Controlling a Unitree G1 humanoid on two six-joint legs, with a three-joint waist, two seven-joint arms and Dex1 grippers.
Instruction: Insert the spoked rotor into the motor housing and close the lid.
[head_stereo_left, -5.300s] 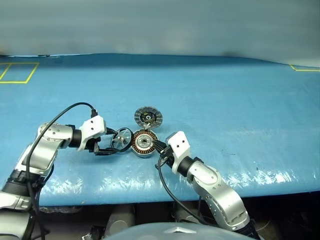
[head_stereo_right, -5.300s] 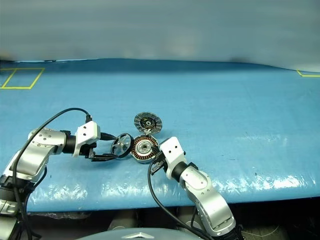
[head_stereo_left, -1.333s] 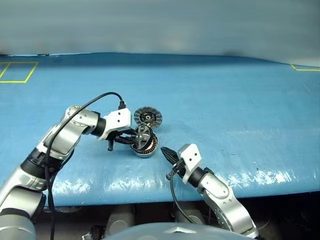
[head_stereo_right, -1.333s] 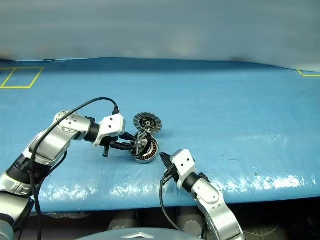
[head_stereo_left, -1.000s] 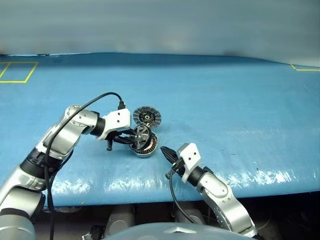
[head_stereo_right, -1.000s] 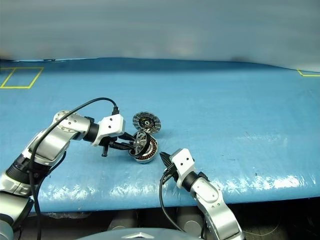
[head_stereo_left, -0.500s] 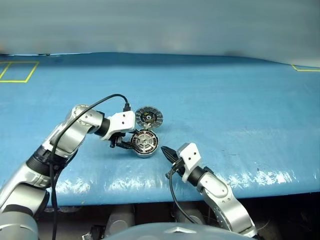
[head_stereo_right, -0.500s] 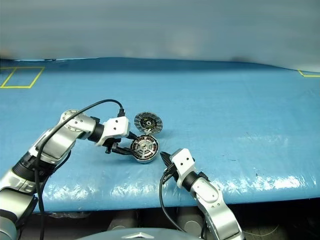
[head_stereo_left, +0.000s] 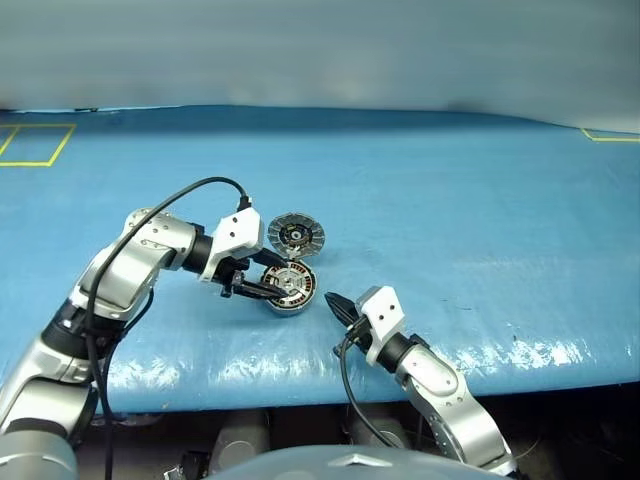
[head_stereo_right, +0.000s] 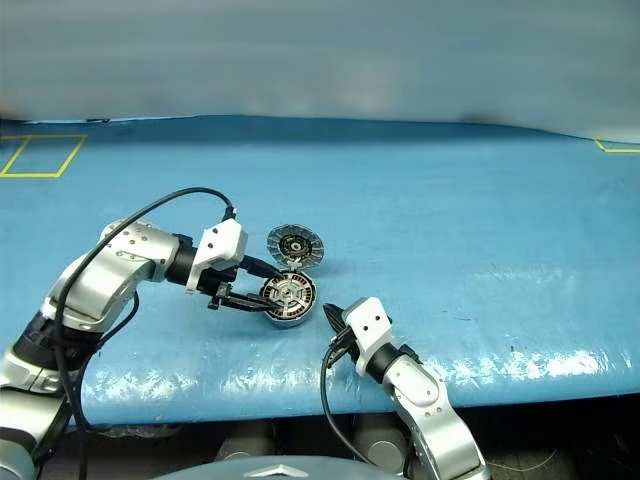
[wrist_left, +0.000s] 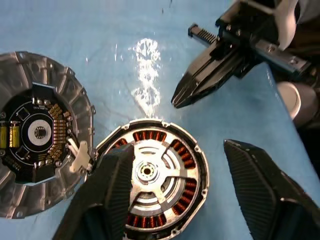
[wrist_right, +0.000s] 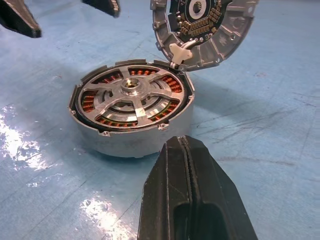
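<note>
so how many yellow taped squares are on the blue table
2 in view. One yellow outlined square lies at the far left corner of the blue table; a second is cut off at the far right edge. Others may lie outside the picture.

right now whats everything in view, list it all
rotor: one, silver spokes and hub, seated flat in the housing
housing: one, grey cup with copper-brown windings, on the mat near its front edge
lid: one, grey, ribbed inner face with dark centre, hinged open behind the housing
mat: one, blue, covering the table
tape outlines: yellow, at the mat's far left and far right corners
left gripper: black fingers open, one finger over the housing's rim, holding nothing
right gripper: black fingers shut and empty, just right of the housing, pointing at it
</note>
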